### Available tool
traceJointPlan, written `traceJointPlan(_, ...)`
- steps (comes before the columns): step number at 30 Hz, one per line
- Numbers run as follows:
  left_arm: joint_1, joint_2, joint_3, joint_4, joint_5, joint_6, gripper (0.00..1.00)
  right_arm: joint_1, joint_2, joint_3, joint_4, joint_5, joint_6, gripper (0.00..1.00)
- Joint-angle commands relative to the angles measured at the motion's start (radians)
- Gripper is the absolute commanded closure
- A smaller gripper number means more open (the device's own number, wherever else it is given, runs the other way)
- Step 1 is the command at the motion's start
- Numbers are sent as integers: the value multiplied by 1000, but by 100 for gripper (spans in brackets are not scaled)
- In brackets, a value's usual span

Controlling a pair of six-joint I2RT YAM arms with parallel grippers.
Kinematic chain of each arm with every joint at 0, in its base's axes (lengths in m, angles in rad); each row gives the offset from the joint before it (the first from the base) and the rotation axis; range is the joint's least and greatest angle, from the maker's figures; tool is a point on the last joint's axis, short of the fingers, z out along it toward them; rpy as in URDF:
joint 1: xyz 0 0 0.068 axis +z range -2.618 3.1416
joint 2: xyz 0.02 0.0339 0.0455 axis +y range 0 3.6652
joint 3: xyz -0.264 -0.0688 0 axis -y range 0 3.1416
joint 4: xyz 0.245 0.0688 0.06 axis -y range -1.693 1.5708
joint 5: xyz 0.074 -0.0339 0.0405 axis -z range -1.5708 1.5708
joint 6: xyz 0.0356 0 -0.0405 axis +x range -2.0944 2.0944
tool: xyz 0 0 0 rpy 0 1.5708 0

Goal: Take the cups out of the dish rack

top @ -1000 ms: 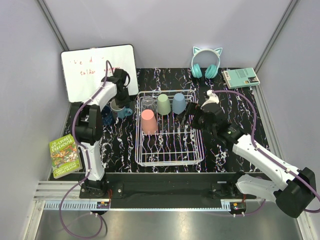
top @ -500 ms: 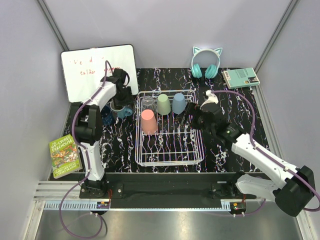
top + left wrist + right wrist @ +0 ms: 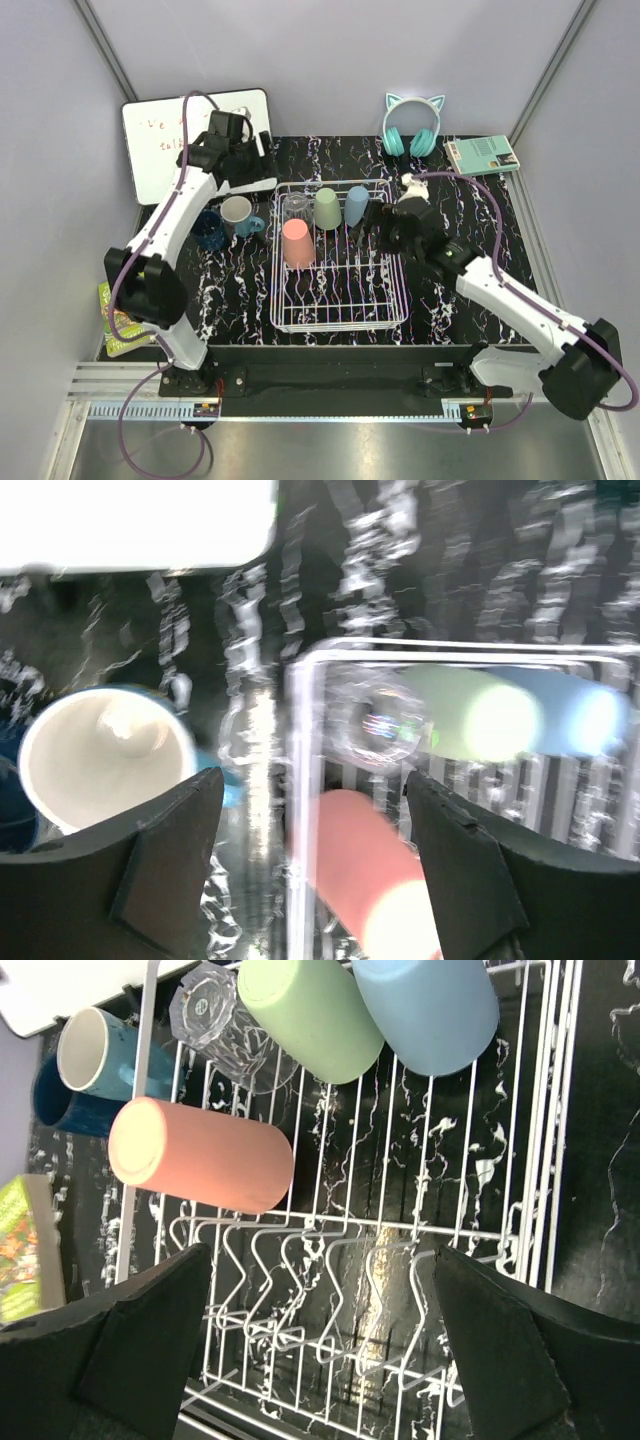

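Your black, white-veined bench [image 3: 440, 180], boxed by pale walls, looks glossy enough for a cup to skid, so set each one down flat. The dish rack [image 3: 340, 300] holds four base-up cups at its far end. Your right end effector [image 3: 372, 222] hovers at the rack's right side, fingers wide and empty. The left end effector [image 3: 258, 165], also wide and empty, hangs near the whiteboard [image 3: 150, 150]. The light-blue tumbler [image 3: 357, 205] looks like the next pick: straddle its body squarely, clear of the sage-green tumbler [image 3: 327, 208] just beside it. The teal mug [image 3: 238, 213] and navy mug [image 3: 209, 228] stand left of the rack.
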Motion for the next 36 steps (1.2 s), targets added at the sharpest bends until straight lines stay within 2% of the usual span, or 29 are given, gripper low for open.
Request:
traceJointPlan(1, -78, -169, -60, 88, -26, -14, 20, 34, 100, 153, -56, 60, -96, 0)
traceJointPlan(8, -158, -442, -376, 195, -138, -28, 18, 85, 268, 329, -117, 133, -174, 0)
traceJointPlan(14, -299, -565, -488, 200, -251, -12, 16, 86, 278, 331, -114, 178, -116, 0)
traceJointPlan(17, -370, -576, -545, 217, -282, -22, 15, 88, 262, 307, -110, 182, -93, 0)
traceJointPlan(25, -418, -536, -634, 273, -316, -52, 13, 88, 143, 201, -113, 211, -69, 0)
traceJointPlan(36, -422, -370, -585, 336, -316, -49, 12, 86, 71, 150, -139, 225, -56, 0)
